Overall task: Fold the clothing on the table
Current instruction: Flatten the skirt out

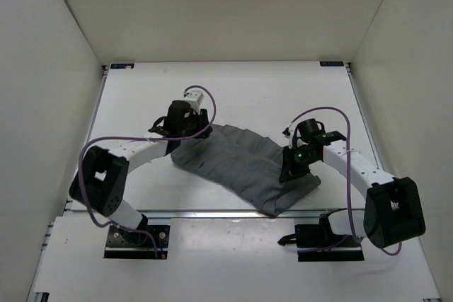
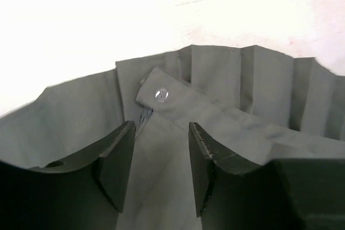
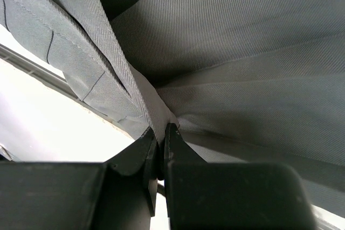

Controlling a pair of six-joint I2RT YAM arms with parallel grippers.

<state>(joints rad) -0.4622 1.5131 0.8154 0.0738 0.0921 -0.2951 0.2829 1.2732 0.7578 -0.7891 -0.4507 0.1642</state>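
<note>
The left arm (image 1: 134, 152) is rising from its base at 7 o'clock in the top view. It is bending out at the elbow toward 9 o'clock and stretching its white forearm toward 2 o'clock. The left tool (image 1: 185, 126) is slanting forward, more level than down, at the end of it, and its wrist view shows the two dark fingers (image 2: 116, 160) standing clearly apart. The right arm (image 1: 357, 167) is rising from 5 o'clock, pushing its elbow out toward 4 o'clock and running its forearm toward 10 o'clock. The right tool (image 1: 291, 167) is angling down with its jaws pressing together, pinching a fold of the clothing (image 3: 232, 52).
</note>
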